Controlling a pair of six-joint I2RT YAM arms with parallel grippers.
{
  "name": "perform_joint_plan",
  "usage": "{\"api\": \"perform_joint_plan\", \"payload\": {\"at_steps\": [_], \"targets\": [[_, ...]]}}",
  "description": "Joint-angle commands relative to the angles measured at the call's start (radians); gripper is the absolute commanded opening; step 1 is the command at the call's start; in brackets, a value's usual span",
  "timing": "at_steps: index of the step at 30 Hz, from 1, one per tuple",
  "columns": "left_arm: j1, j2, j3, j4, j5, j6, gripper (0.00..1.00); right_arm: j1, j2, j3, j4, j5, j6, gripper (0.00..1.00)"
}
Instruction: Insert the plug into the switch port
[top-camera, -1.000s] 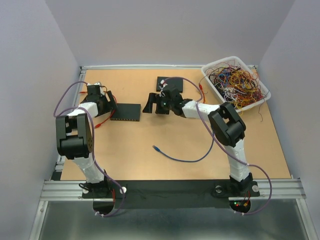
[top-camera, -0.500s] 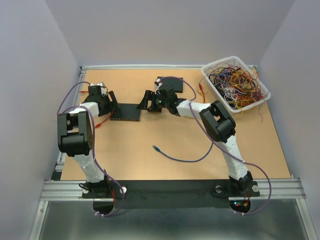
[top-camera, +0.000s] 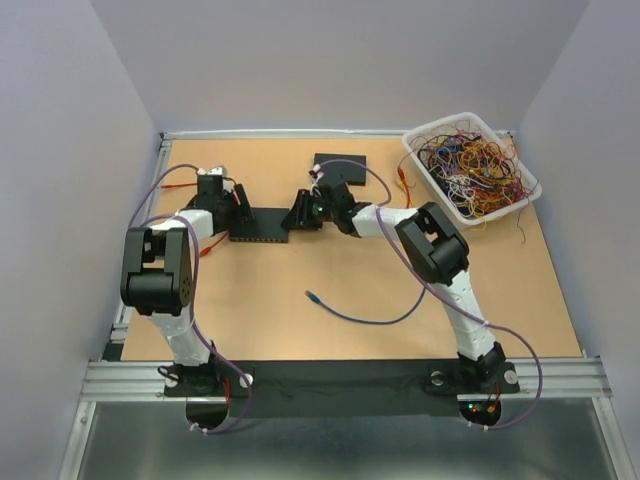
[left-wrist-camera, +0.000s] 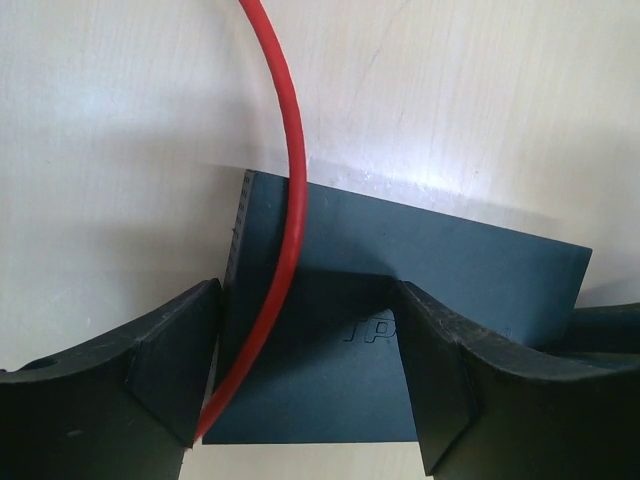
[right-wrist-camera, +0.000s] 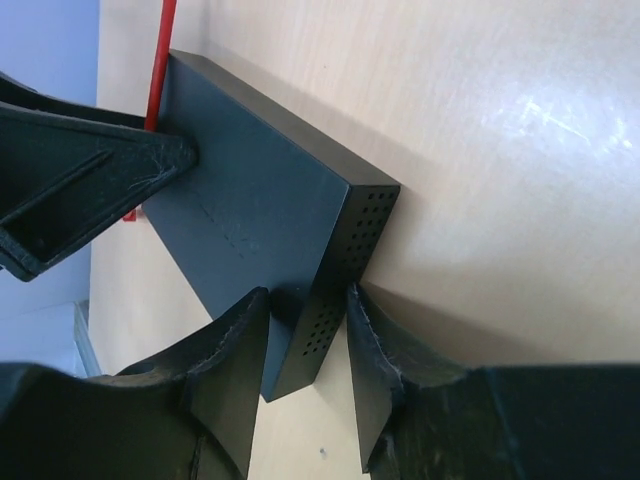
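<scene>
The right end effector (right-wrist-camera: 307, 300) was clenched on the perforated end of the black switch (right-wrist-camera: 260, 190), its fingers (right-wrist-camera: 235, 370) pressed to either side of that corner. The left end effector (left-wrist-camera: 308, 300) stood released at the opposite end, one finger beside the vented edge and the other over the top face, with a red wire (left-wrist-camera: 288, 180) curving between them. The blue plug (top-camera: 311, 296) lay on the bench (top-camera: 250, 330), nearer the arm bases than both end effectors and well apart from them and the switch, at the tip of a blue cable (top-camera: 370, 320).
</scene>
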Motion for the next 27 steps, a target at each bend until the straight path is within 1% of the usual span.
{"api": "perform_joint_plan", "payload": {"at_steps": [1, 2, 3, 4, 5, 6, 11, 12, 15, 16, 19, 20, 23, 27], "targets": [[-0.099, -0.024, -0.105, -0.005, 0.09, -0.11, 0.77, 0.026, -0.051, -0.111, 0.0, -0.003, -0.029, 0.41], [-0.14, -0.048, -0.113, -0.014, 0.062, -0.124, 0.77, 0.025, -0.091, -0.138, 0.003, 0.012, -0.036, 0.41], [-0.159, -0.065, -0.131, -0.007, 0.049, -0.136, 0.77, 0.026, -0.111, -0.17, 0.003, 0.02, -0.042, 0.41], [-0.175, -0.088, -0.16, 0.015, 0.063, -0.168, 0.77, 0.026, -0.129, -0.223, 0.003, 0.031, -0.057, 0.41], [-0.191, -0.088, -0.176, 0.028, 0.072, -0.185, 0.77, 0.026, -0.154, -0.224, 0.001, 0.043, -0.065, 0.41], [-0.226, -0.113, -0.188, 0.035, 0.072, -0.205, 0.77, 0.025, -0.193, -0.284, 0.001, 0.069, -0.069, 0.41], [-0.33, -0.183, -0.262, 0.065, 0.057, -0.328, 0.77, 0.022, -0.325, -0.45, -0.002, 0.131, -0.109, 0.42], [-0.37, -0.202, -0.266, 0.064, 0.048, -0.346, 0.77, 0.02, -0.344, -0.496, -0.008, 0.158, -0.112, 0.42], [-0.433, -0.242, -0.294, 0.067, 0.031, -0.414, 0.77, 0.01, -0.399, -0.549, -0.025, 0.195, -0.131, 0.42], [-0.48, -0.252, -0.311, 0.073, 0.015, -0.434, 0.77, 0.003, -0.414, -0.567, -0.031, 0.204, -0.143, 0.43], [-0.55, -0.285, -0.341, 0.088, -0.011, -0.515, 0.78, -0.017, -0.416, -0.572, -0.058, 0.236, -0.174, 0.44], [-0.599, -0.295, -0.346, 0.094, -0.018, -0.541, 0.78, -0.024, -0.412, -0.569, -0.066, 0.244, -0.183, 0.44], [-0.68, -0.308, -0.357, 0.105, -0.054, -0.616, 0.79, -0.044, -0.39, -0.547, -0.089, 0.25, -0.211, 0.44], [-0.714, -0.311, -0.36, 0.105, -0.092, -0.649, 0.79, -0.046, -0.393, -0.529, -0.137, 0.241, -0.238, 0.44]]}}
